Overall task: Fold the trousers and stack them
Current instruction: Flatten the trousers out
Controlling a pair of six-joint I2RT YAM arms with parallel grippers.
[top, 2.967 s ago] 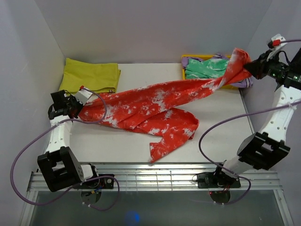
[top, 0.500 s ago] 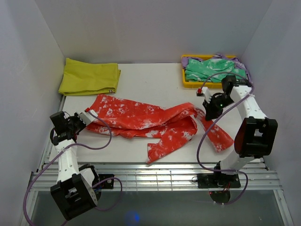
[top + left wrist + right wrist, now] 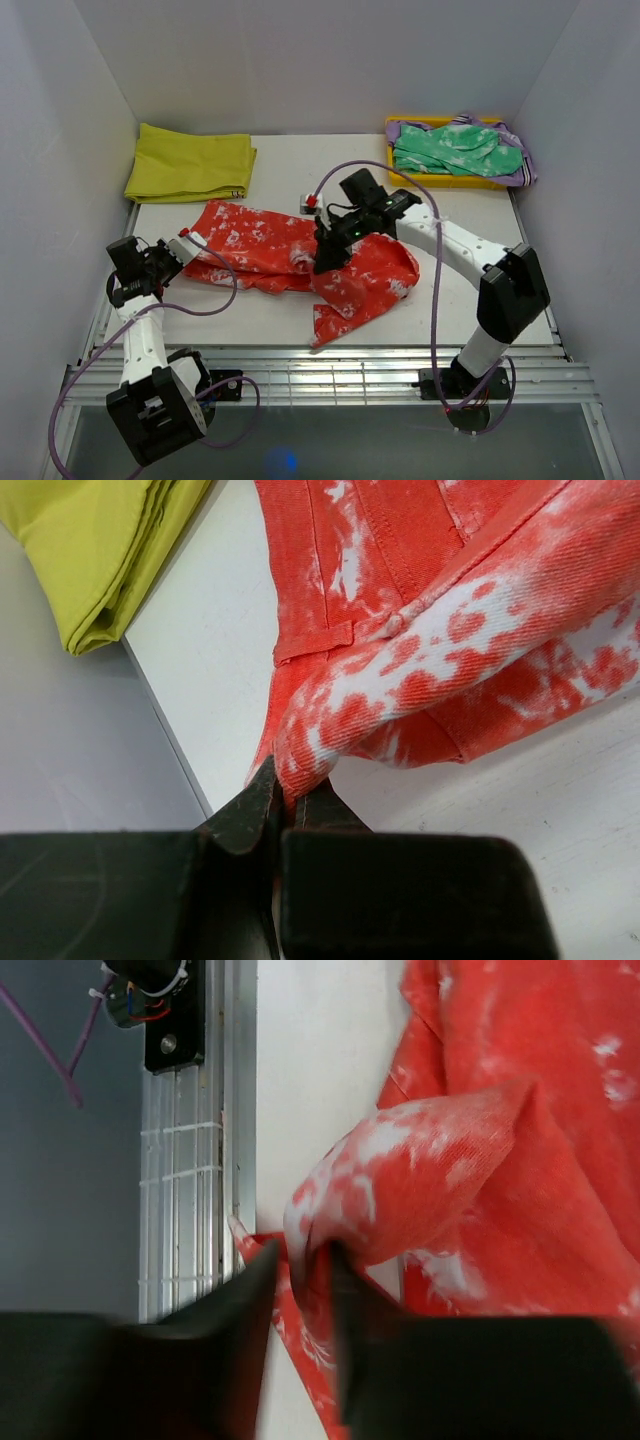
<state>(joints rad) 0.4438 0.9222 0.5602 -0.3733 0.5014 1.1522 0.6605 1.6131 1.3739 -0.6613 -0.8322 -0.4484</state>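
Observation:
The trousers (image 3: 262, 247), red-orange with white blotches, lie bunched across the middle of the table, with one leg end (image 3: 345, 310) pointing toward the front edge. My left gripper (image 3: 184, 250) sits low at their left end, shut on a fold of the waistband edge (image 3: 300, 750); the left gripper (image 3: 285, 788) tips pinch the cloth. My right gripper (image 3: 324, 262) reaches over the middle of the trousers and is opening around a raised fold (image 3: 400, 1190) of them. In the right wrist view the right gripper (image 3: 302, 1260) is letting go of that fold above the table.
A folded yellow cloth (image 3: 190, 160) lies at the back left, also visible as the yellow cloth (image 3: 100, 550) beside the trousers. A yellow tray (image 3: 391, 162) at the back right holds a green mottled garment (image 3: 455, 147). A metal rail (image 3: 330, 372) runs along the front edge.
My right arm has swung left from the table's right side to the middle, dragging the right-hand leg over onto the rest of the trousers. The left arm has moved a little toward the front edge.

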